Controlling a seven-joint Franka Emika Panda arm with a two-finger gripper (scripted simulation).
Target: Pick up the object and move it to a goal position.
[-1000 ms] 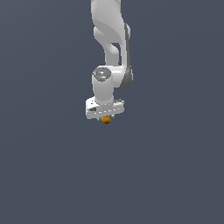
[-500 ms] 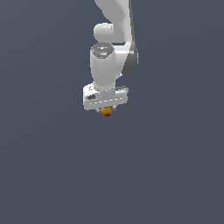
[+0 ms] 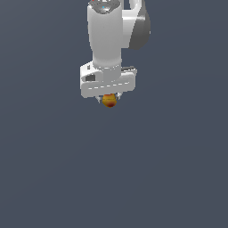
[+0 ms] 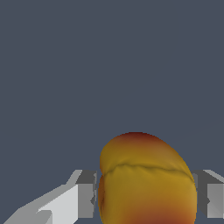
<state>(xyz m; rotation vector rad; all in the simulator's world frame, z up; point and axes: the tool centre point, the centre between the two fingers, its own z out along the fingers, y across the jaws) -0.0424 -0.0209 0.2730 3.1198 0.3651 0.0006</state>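
The object (image 3: 109, 101) is a small round yellow-orange fruit shape with a red blotch. It hangs just under the white gripper (image 3: 108, 100), held between the short fingers, high above the dark grey floor. In the wrist view the object (image 4: 146, 179) fills the space between the two grey fingers (image 4: 86, 194), which press on its sides. The gripper is shut on it. The white arm rises straight up out of the exterior view's top edge.
A plain dark grey floor (image 3: 114, 178) fills both views. No other object, container or marker shows.
The arm has lifted the gripper and the object upward in the exterior view, and the wrist has turned. The object stays in the fingers.
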